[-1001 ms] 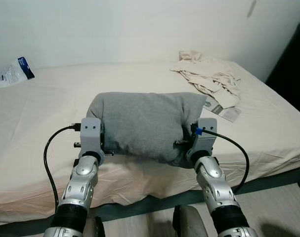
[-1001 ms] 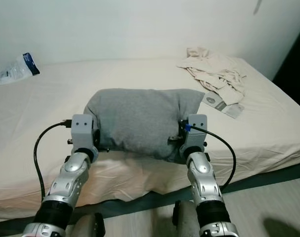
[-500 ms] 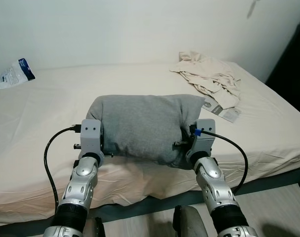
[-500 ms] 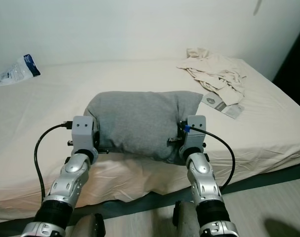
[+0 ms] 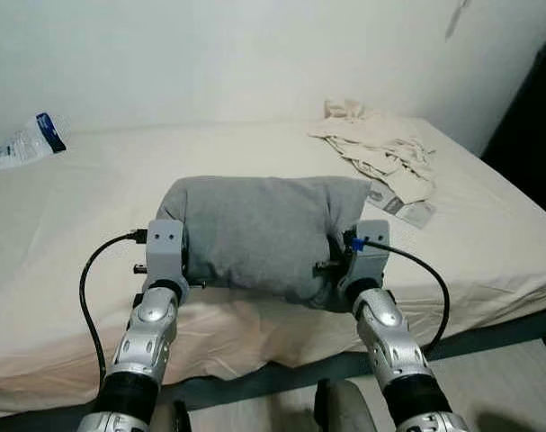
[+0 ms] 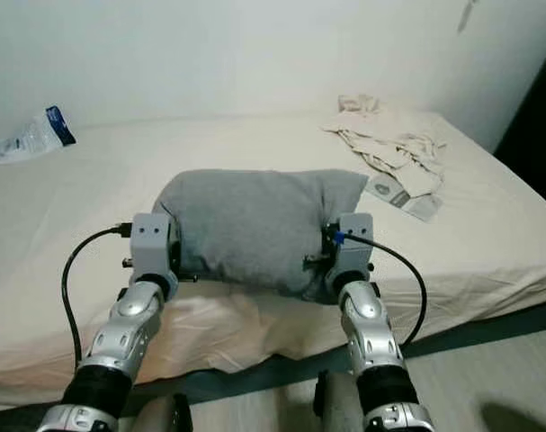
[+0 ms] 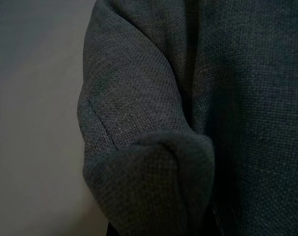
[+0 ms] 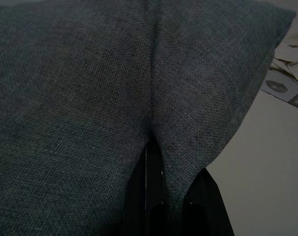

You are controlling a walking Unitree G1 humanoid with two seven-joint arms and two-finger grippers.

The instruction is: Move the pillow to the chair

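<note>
Pillow sat mid-frame, squeezed between left gripper and right gripper, each pinched on an end fold so it could lift off the bed.

A grey pillow is held between the left claw and the right claw, pressed at its two ends, above the near edge of the bed. Beyond the pillow, crumpled beige clothes and a plastic packet are seen.
</note>
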